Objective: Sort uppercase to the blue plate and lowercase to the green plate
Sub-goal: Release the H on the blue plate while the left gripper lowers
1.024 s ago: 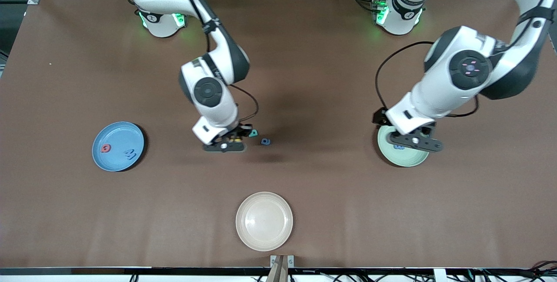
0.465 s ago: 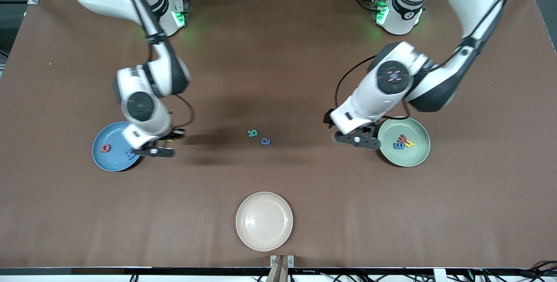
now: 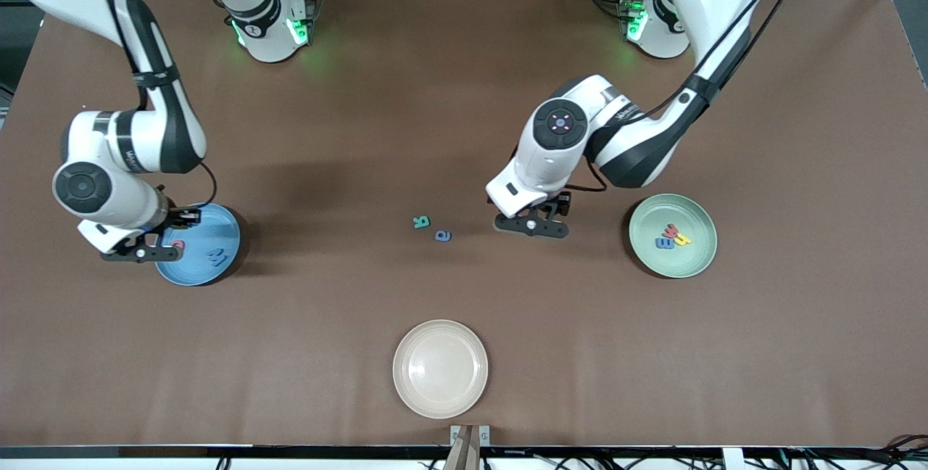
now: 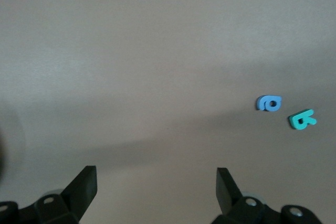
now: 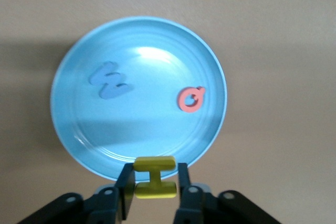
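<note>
Yellow H [image 5: 154, 177], red Q [image 5: 191, 99], sky-blue plate [image 5: 84, 140]

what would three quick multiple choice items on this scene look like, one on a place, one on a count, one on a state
1. Where do the teal R and blue a lie?
A. on the bare table between the blue plate and the green plate
B. on the cream plate
C. on the green plate

2. How many letters lie on the green plate?
A. one
B. three
C. five

3. What is the right pincer doing?
A. open and empty
B. shut on the yellow H
C. shut on the red Q

Key:
1 A, both lie on the table beside the open left pincer.
2 B, a blue, a red and a yellow letter lie there.
3 B, the yellow H sits between its fingers over the blue plate rim, while the red Q lies on the plate.
</note>
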